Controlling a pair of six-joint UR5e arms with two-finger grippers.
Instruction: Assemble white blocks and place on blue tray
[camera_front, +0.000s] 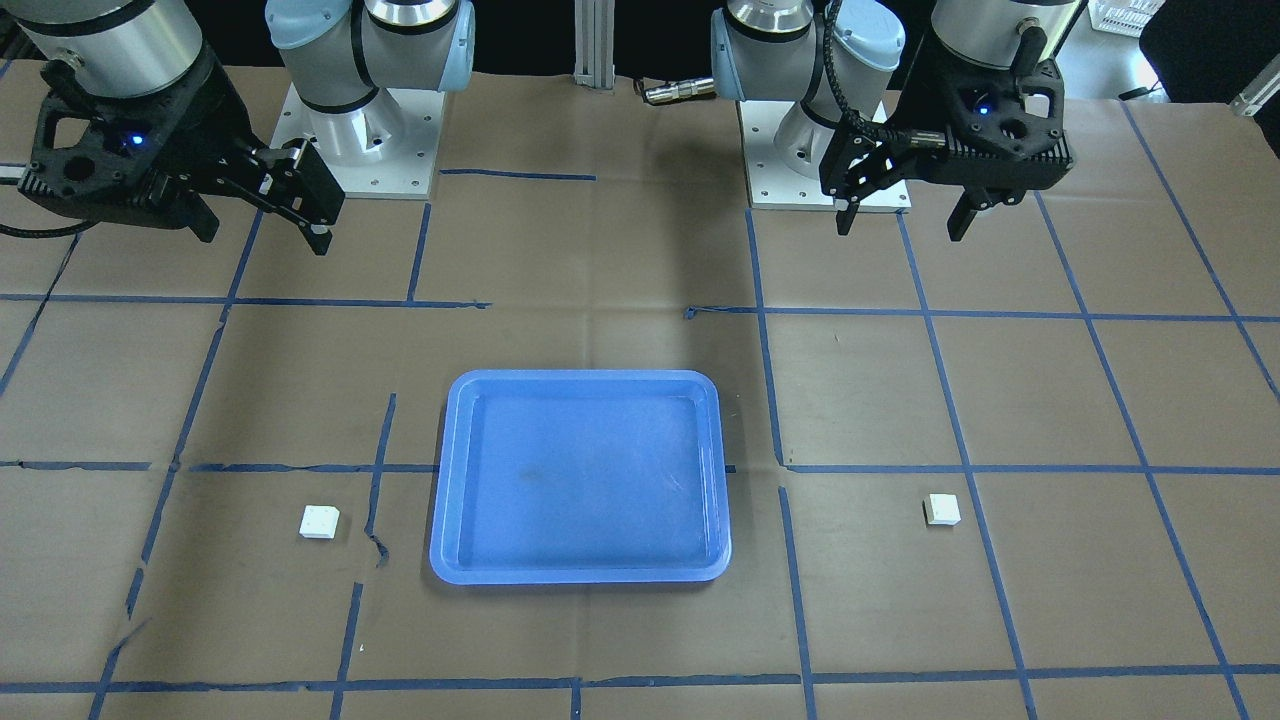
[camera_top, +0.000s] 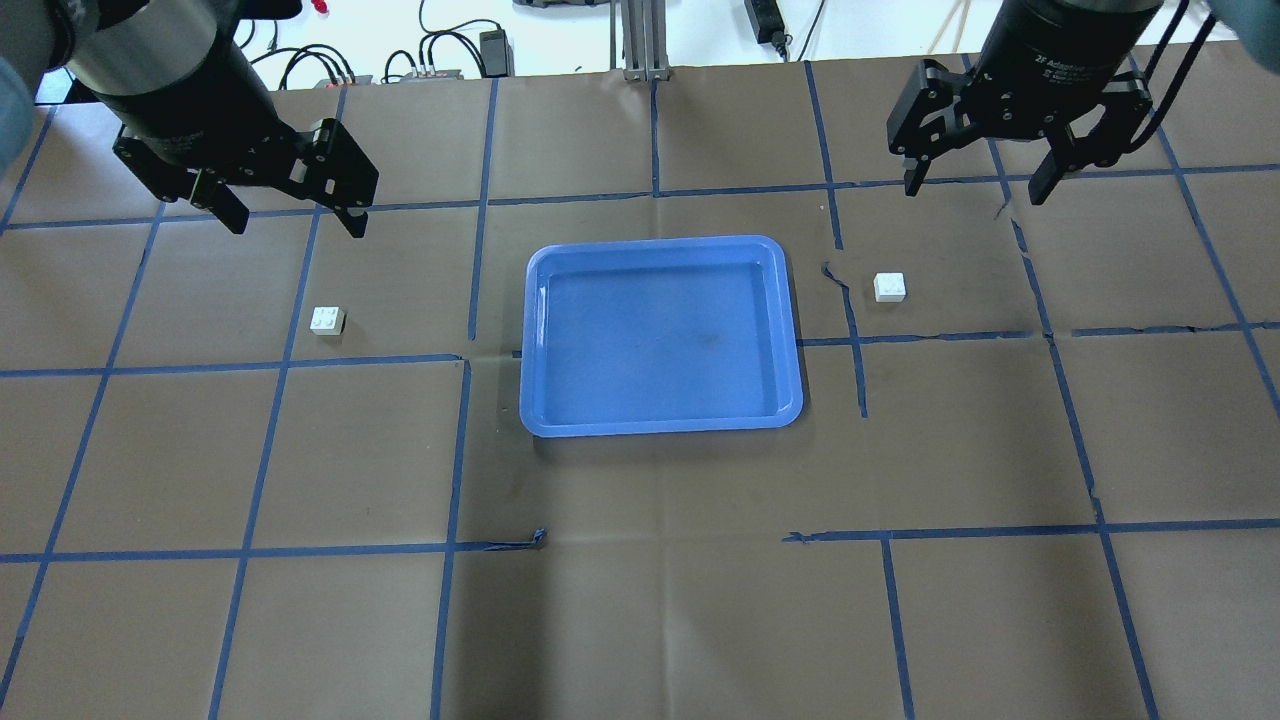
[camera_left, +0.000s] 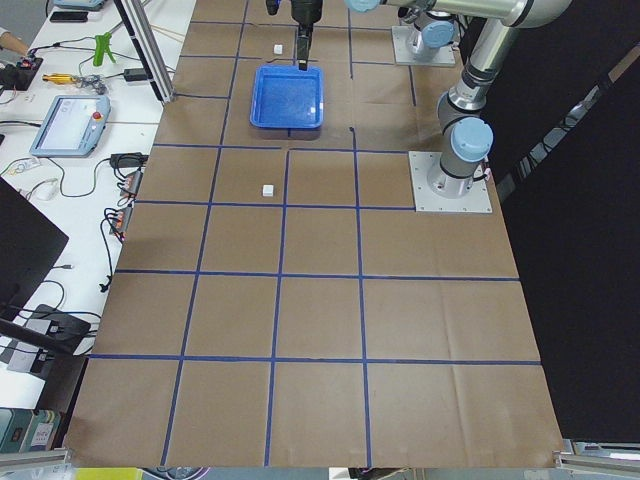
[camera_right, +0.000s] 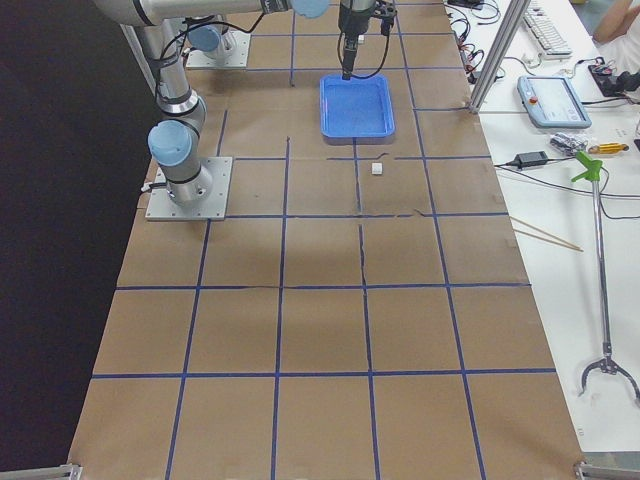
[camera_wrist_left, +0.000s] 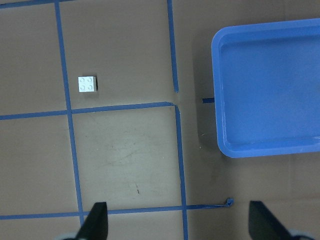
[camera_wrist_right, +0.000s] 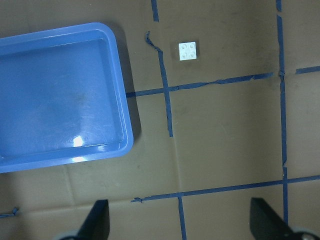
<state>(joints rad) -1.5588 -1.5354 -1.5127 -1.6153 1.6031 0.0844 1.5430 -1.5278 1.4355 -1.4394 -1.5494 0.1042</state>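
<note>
The blue tray (camera_top: 660, 243) lies empty at the table's middle. One white block (camera_top: 327, 320) sits studs up to the tray's left, another white block (camera_top: 889, 287) to its right; they are apart. My left gripper (camera_top: 298, 222) is open and empty, raised on my side of the left block. My right gripper (camera_top: 975, 190) is open and empty, raised on my side of the right block. In the left wrist view the left block (camera_wrist_left: 87, 84) lies ahead of the open fingertips (camera_wrist_left: 95, 222), with the tray (camera_wrist_left: 216, 100) at the right. In the right wrist view the right block (camera_wrist_right: 187, 50) lies ahead, with the tray (camera_wrist_right: 125, 115) at the left.
Brown paper with blue tape lines covers the table (camera_top: 650, 600). The two arm bases (camera_front: 360, 150) stand on the robot's side. A post (camera_top: 640, 40) and cables stand past the far edge.
</note>
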